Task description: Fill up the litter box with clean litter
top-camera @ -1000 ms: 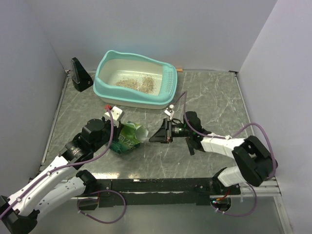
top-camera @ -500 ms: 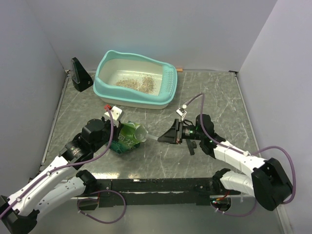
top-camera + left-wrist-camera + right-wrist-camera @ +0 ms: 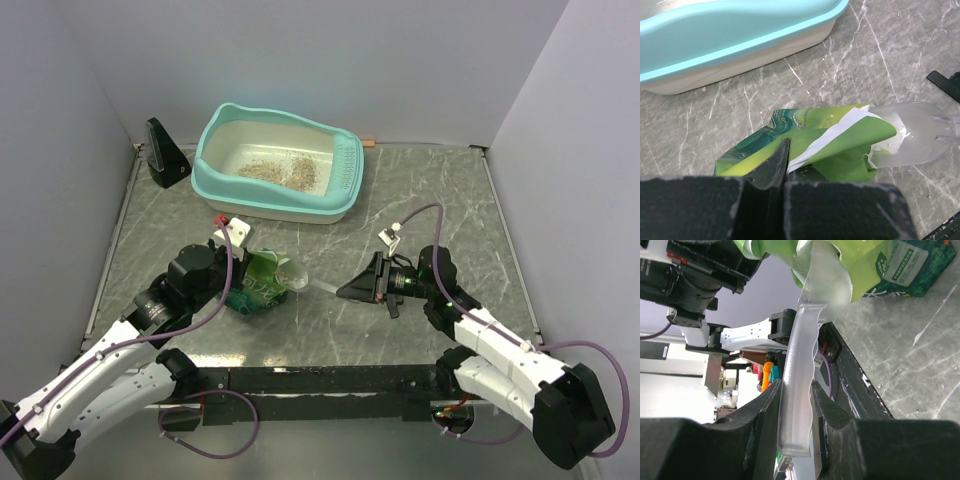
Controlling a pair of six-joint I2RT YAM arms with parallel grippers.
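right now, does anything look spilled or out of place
Nothing is clearly spilled. The green pouch is held crumpled but upright over the table, pinched by the left fingers, mouth open toward the scoop. The clean litter is only a thin patch in the litter box.

The green pouch (image 3: 835,145) was held upright over the grey marbled desk (image 3: 880,65), its torn mouth gaping to the right with white lining showing. The left claw (image 3: 785,150) was pinched together on the pouch's near left part, its black fingers meeting over the crumpled foil. A clear plastic scoop (image 3: 912,132) rested with its bowl right at the pouch's mouth, touching the white lining. Beyond the pouch, well apart, ran the litter box (image 3: 740,35), turquoise rim above a cream wall. To the pouch's far right, a black part (image 3: 945,82) poked in at the edge.
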